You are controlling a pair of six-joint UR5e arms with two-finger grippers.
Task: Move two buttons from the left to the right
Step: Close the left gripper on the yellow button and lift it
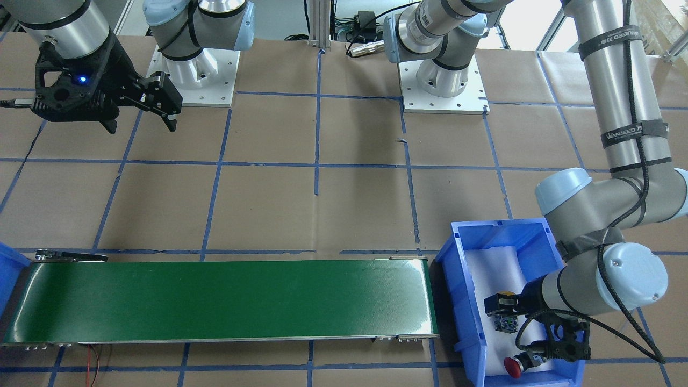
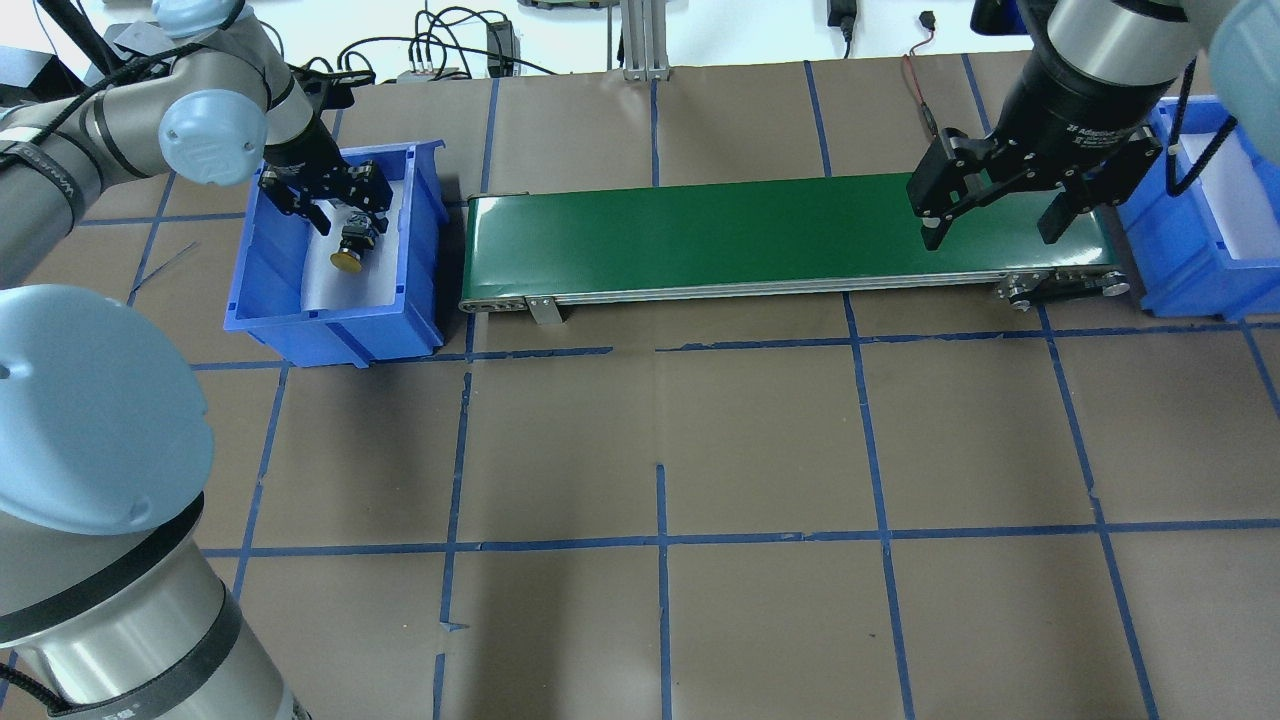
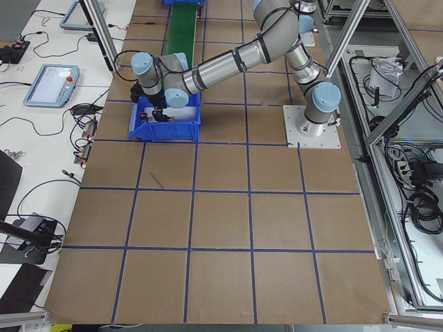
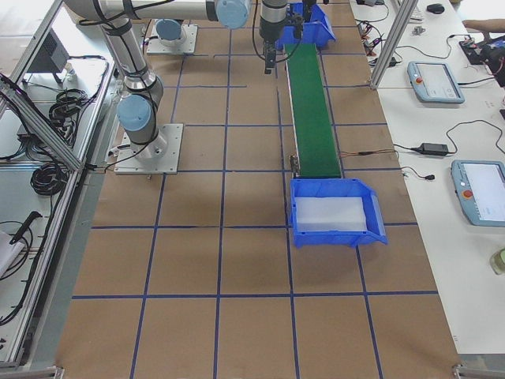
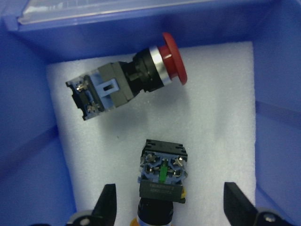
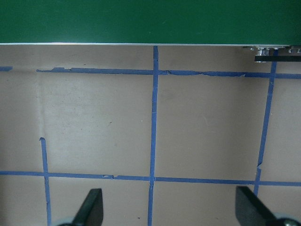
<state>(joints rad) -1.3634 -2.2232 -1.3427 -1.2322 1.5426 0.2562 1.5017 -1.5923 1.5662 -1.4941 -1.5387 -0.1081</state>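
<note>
The yellow-capped button (image 2: 350, 250) lies on white foam in the left blue bin (image 2: 300, 325); its cap points toward the robot. In the left wrist view its contact block (image 5: 162, 172) sits between my open fingers, which stand apart from it. The red-capped button (image 5: 129, 82) lies on its side just beyond it and also shows in the front view (image 1: 515, 366). My left gripper (image 2: 352, 215) is open, low inside the bin, astride the yellow button. My right gripper (image 2: 990, 232) is open and empty, hovering above the table beside the right end of the green conveyor belt (image 2: 750, 225).
A second blue bin (image 2: 1195, 245) lined with white foam stands past the belt's right end. The belt runs between the two bins. The brown table (image 2: 660, 450) carries a grid of blue tape. The left bin's walls (image 5: 28, 155) stand close around my left gripper.
</note>
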